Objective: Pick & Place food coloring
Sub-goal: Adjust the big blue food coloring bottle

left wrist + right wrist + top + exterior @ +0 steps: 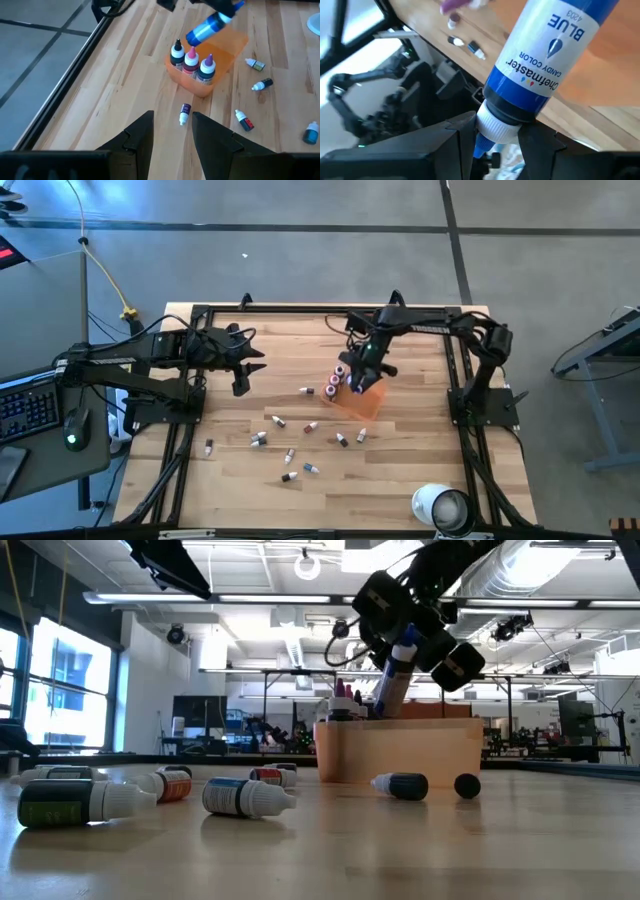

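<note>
High view: you look straight down on a wooden table [400, 490] with a dark arm on each side. Near the middle, slightly right, sits a small orange tray [366, 402]. Three little bottles [338, 376] stand upright in a row at its left end; from the left wrist view their caps are black, pink and purple. The rest of the tray is bare.

Your right gripper [365, 369] hangs over the tray, pinching a blue bottle [545, 55] by its neck and white cap. The label reads "BLUE" and "Chefmaster candy color". In the low view this bottle [394, 675] is tilted, its base reaching down behind the tray's front wall; you cannot tell whether it touches the tray floor.

Your left gripper [243, 370] waits well to the left of the tray, above bare wood. Its fingers [137, 137] are spread apart and hold nothing.

About ten more bottles of food coloring [290, 450] lie on their sides, scattered across the table on the near side of the tray and to its left, most apart from one another, two side by side. One lies just left of the tray [307, 391]. In the low view, several lie in the foreground, including a green-labelled one [70, 802].

A large white bucket [442, 508] stands at the near right corner of the table.
</note>
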`<state>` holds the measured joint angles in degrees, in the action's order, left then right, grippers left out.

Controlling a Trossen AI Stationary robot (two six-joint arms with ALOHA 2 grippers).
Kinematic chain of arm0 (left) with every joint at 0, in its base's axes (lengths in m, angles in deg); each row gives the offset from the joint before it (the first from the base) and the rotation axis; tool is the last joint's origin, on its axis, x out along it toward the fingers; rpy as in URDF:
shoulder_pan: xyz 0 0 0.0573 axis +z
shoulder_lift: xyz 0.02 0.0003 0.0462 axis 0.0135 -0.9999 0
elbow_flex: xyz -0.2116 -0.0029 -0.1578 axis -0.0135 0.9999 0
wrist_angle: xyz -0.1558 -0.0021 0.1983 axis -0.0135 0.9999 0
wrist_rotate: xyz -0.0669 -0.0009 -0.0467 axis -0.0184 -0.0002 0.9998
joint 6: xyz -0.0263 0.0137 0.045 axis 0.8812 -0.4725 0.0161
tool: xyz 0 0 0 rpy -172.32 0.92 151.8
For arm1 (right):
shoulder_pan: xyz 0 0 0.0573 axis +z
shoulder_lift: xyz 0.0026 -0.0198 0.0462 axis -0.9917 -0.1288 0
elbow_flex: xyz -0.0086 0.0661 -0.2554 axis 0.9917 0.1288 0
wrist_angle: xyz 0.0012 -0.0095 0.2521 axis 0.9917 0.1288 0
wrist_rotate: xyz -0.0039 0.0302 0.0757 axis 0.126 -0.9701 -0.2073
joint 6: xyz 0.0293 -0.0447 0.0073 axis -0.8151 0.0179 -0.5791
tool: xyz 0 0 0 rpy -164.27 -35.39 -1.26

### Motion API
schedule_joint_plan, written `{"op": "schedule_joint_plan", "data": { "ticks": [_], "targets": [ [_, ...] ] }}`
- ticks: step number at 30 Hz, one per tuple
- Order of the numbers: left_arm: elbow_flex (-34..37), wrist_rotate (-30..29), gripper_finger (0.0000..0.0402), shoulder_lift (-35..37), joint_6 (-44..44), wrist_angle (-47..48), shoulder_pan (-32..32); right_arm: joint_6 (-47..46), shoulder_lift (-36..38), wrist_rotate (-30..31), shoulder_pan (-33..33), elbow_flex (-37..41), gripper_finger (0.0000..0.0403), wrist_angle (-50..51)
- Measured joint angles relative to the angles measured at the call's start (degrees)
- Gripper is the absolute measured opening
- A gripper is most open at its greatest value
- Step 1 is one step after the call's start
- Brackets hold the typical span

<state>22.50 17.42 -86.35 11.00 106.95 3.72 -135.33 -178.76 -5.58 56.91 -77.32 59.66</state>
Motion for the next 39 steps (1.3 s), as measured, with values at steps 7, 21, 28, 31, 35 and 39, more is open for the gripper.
{"op": "schedule_joint_plan", "data": {
  "ticks": [7,21,28,31,35,39],
  "targets": [
    [0.0,-0.13,0.0131,0.0,-0.01,0.14,0.0,-0.03,-3.48,-5.55,-3.27,-0.02,0.0124,0.62],
    [0.0,-0.17,0.0131,0.0,-1.33,0.13,0.0,4.46,-9.78,-7.56,-5.55,-0.02,0.0124,0.23],
    [0.0,-0.17,0.0131,0.0,-1.31,0.17,0.0,7.64,-9.86,-3.84,-6.62,-0.02,0.0124,0.24],
    [0.0,-0.17,0.0131,0.0,-1.29,0.16,0.0,7.76,-9.86,-3.87,-6.58,-0.02,0.0124,0.24],
    [0.0,-0.15,0.0131,0.0,-1.29,0.15,0.0,8.01,-9.86,-3.55,-6.52,-0.02,0.0127,0.2],
    [0.0,-0.15,0.0131,0.0,-1.27,0.17,0.0,8.03,-9.86,-3.12,-6.56,-0.02,0.015,0.2]
  ]
}}
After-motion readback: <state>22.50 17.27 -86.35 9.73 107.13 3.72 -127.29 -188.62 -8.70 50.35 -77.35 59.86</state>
